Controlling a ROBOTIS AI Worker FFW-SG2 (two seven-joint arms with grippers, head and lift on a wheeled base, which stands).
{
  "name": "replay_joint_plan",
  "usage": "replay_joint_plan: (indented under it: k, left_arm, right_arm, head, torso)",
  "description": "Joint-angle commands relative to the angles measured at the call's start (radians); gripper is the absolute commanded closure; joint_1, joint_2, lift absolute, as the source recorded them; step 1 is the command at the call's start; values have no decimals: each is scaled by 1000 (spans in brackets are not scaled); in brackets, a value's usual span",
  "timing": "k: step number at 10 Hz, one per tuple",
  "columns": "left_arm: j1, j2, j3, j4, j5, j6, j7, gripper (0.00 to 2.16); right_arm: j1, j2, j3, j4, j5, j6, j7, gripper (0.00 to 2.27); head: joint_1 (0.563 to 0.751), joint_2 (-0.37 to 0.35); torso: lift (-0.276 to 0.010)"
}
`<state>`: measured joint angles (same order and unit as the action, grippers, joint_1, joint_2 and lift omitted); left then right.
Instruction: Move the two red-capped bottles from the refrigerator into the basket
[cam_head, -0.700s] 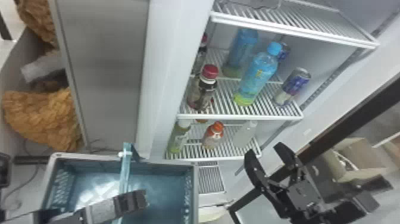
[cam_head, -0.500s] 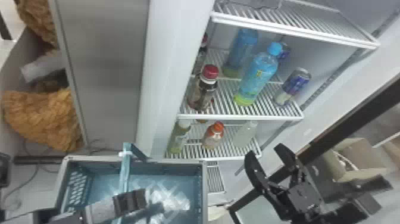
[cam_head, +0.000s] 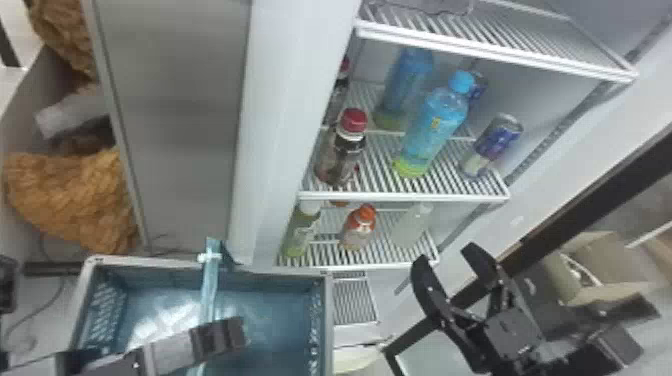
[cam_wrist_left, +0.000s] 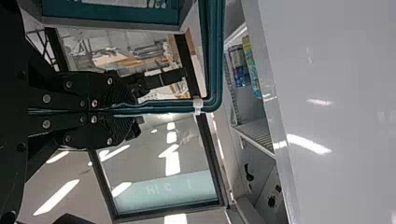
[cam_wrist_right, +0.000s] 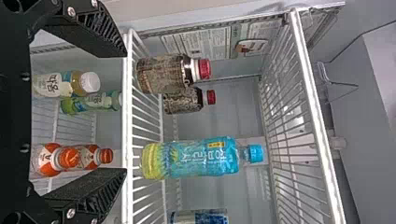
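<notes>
Here, nearest, the black left gripper is clamped on the teal handle of the blue-green plastic basket. Over right, the black right gripper stands wide. And beyond, on the refrigerator's white wire shelf, a dark, red-capped plastic bottle stands in front, a second dark, red-capped bottle behind it.

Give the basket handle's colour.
The handle is dark teal; it shows best in the left wrist view.

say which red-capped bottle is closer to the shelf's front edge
The front red-capped bottle, standing just behind the rim of the shelf; the rear red-capped bottle stands farther back.
</notes>
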<state>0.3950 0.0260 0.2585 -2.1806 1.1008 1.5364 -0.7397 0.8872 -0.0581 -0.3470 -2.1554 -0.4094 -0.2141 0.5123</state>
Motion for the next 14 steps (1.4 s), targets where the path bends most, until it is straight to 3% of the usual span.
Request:
replay_joint_plan:
  k: [1,9,14]
  left_arm:
    - [-2,0,-3,0,0,0,0,1207]
    - [-15,5,-15,7,2,0,2,1207]
    - [-22,6,-19,12,2,0,2,1207]
  right_arm:
    - [-6,3,0,-1,11,0,0,130]
    - [-148,3,50,14,64,54,-15,117]
    - [-259,-17,122,58,94,113,-52,117]
  head:
    - [695,-350]
    - [695,-350]
    - [695,-350]
  torso:
    - [0]
    - [0]
    - [0]
